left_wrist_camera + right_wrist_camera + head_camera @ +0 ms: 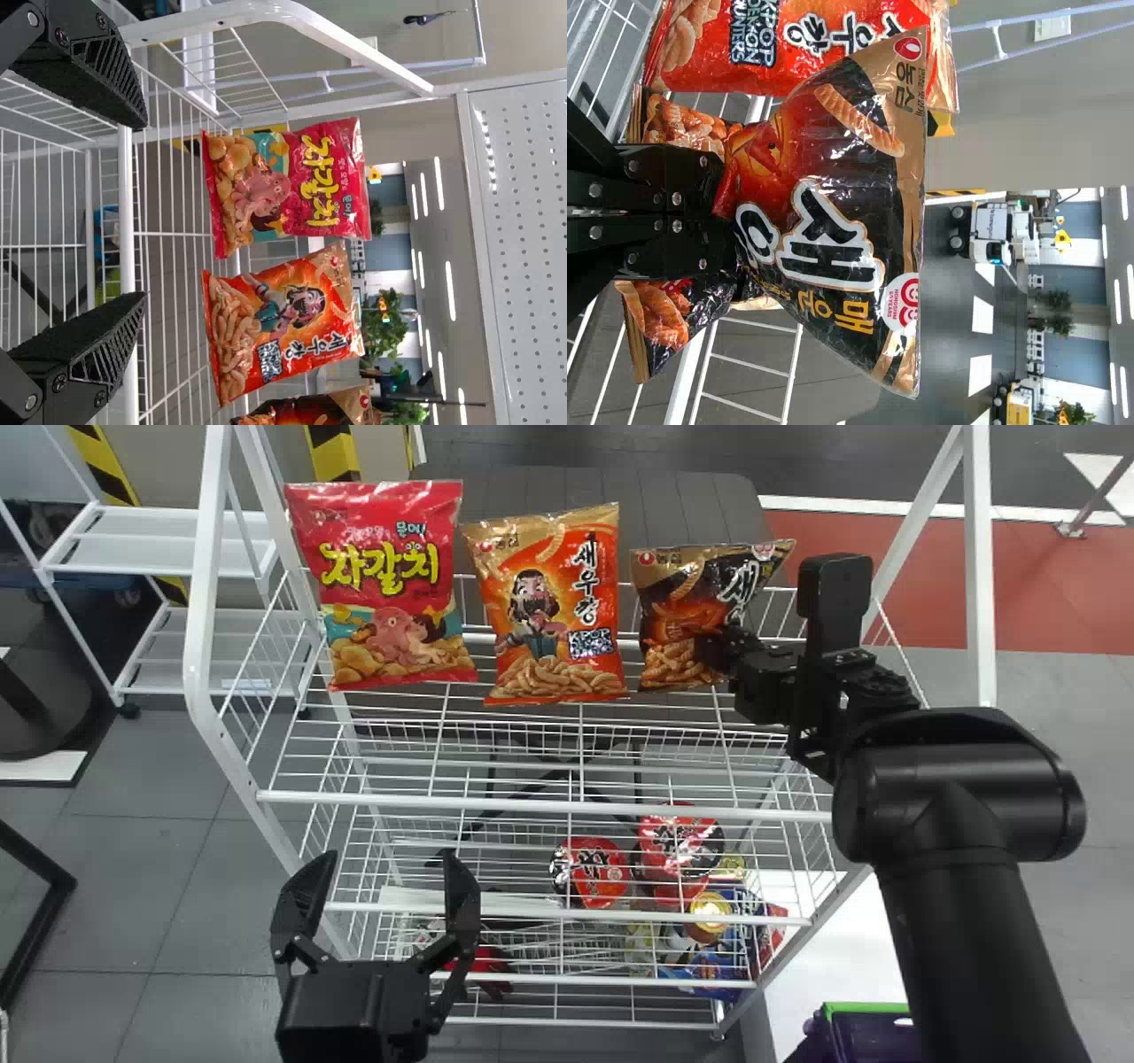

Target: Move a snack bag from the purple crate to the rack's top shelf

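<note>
In the head view my right gripper (722, 648) is at the right of the rack's top shelf (532, 808), shut on the lower part of a dark snack bag (678, 615). This bag is pinched and creased, roughly upright, and whether its base touches the wires cannot be told. The right wrist view has the gripper (726, 212) closed on the black-and-orange bag (833, 186). My left gripper (381, 895) stands open and empty before the rack; in its wrist view the gripper (142, 212) faces the shelf's front bar. The purple crate (859, 1036) is at the bottom right.
A red bag (390, 584) and an orange bag (549, 611) stand left of the dark one, the orange one nearest. White posts (979, 567) frame the rack's sides. Lower shelves hold red cups (592, 872) and other packets.
</note>
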Controlling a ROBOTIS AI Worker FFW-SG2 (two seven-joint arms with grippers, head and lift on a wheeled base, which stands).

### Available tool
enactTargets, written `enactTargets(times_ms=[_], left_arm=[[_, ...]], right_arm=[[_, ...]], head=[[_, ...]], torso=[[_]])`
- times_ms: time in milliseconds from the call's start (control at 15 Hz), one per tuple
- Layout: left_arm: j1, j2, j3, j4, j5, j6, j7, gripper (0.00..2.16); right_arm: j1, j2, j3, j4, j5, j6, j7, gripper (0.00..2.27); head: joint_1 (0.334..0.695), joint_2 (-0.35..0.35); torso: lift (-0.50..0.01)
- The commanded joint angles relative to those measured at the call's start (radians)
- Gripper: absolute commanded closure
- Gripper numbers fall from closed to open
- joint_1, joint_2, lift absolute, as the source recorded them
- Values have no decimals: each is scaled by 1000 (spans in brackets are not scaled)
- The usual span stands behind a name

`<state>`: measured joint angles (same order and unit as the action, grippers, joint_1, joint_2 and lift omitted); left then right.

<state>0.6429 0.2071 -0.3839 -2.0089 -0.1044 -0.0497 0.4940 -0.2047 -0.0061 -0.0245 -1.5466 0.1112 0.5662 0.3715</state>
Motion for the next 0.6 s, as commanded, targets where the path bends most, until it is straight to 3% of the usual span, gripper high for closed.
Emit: enactTargets(times_ms=[0,533], left_arm=[[0,0,0,2,0,0,3,137],[0,0,-1,2,0,-3,6,137]], right_arm=[[1,7,0,11,-5,-5,-9,2034],[19,7,3,33,-33,-61,-26,1970]], head=[[695,-45],[695,-44]], torso=[[0],[0]])
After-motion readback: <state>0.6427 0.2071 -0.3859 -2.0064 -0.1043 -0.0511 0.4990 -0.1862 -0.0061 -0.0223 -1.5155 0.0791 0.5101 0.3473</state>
